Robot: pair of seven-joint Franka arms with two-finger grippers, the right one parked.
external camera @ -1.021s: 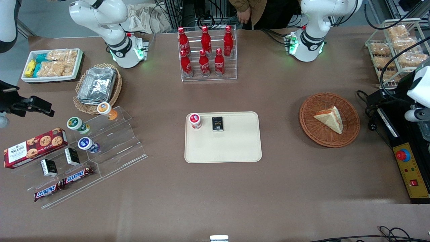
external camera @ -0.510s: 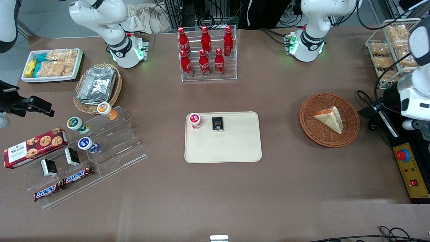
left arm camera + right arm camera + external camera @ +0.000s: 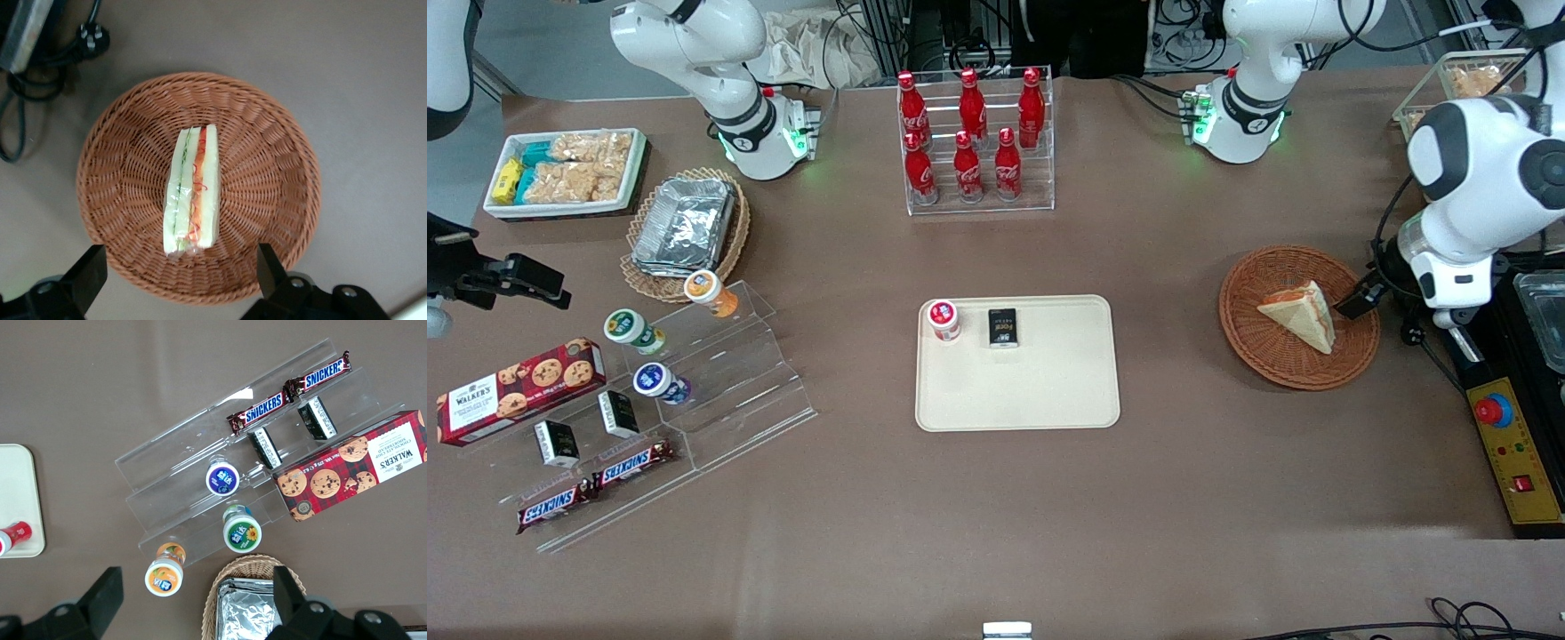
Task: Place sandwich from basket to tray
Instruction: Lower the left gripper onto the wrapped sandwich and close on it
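Sandwich (image 3: 192, 193) in basket (image 3: 280, 167), seemingly well below the spread gripper (image 3: 180, 287).

I saw rough woven wicker on the basket (image 3: 127, 153), glossy clear wrap over the sandwich (image 3: 192, 193), smooth matt plastic on the tray (image 3: 1049, 391), and a matt brown table (image 3: 1183, 498). The claw (image 3: 180, 283) hovered above the basket, black matt fingers (image 3: 87, 277) spread.

Working left arm (image 3: 1476, 200): glossy white rounded shells, dark grey joint discs, black cable; base lit green. Gripper (image 3: 180, 283): black fingers (image 3: 85, 280), spread apart.

Even overhead light, soft shadows
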